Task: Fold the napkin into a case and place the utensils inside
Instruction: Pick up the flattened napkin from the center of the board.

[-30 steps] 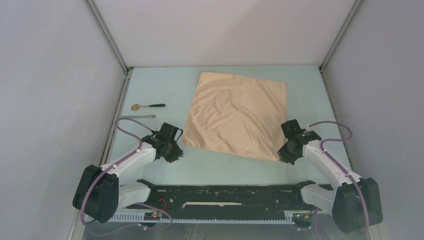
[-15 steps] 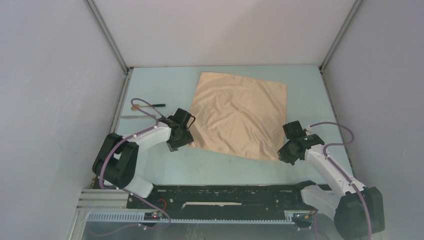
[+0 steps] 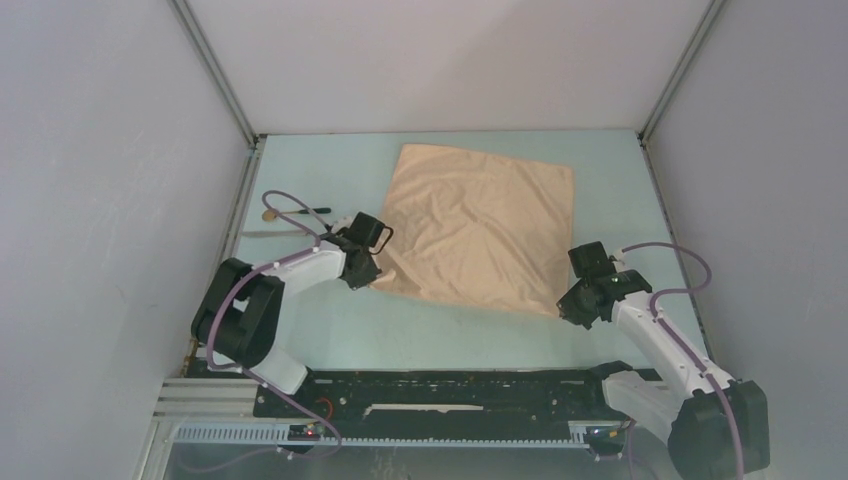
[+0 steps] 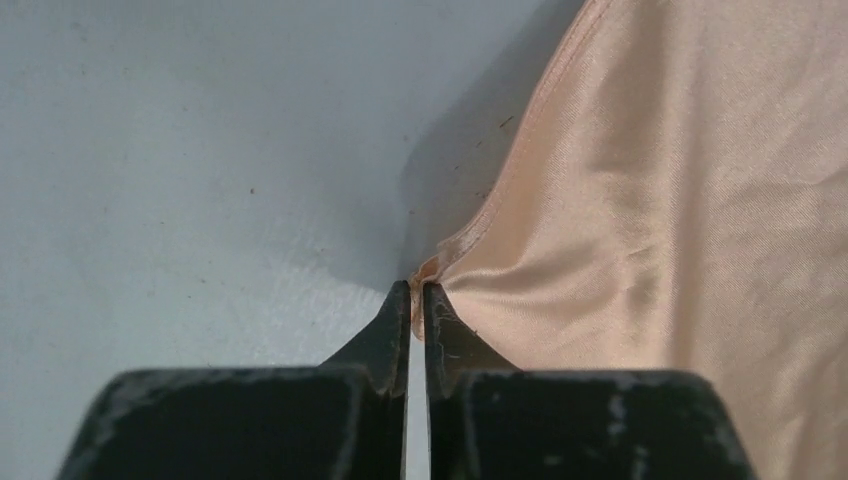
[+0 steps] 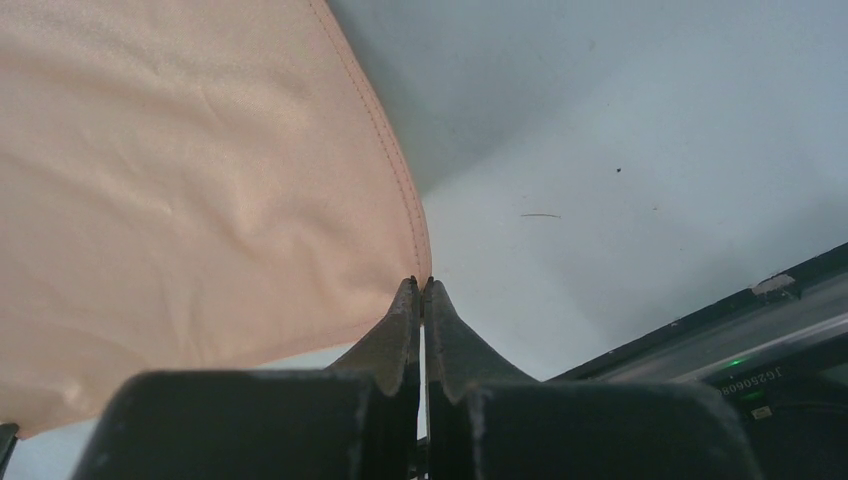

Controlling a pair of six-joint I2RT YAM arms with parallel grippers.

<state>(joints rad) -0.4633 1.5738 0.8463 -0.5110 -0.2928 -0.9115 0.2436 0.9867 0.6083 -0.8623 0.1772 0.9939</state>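
On the table (image 3: pixel 330 170), left fingers (image 4: pixel 393 335) have newly pinched the napkin (image 3: pixel 480 230) corner.

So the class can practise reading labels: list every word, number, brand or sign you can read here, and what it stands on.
Small label on the black base rail, right wrist view: printed characters reading roughly "JG250608".
On the napkin and the table: no writing visible.
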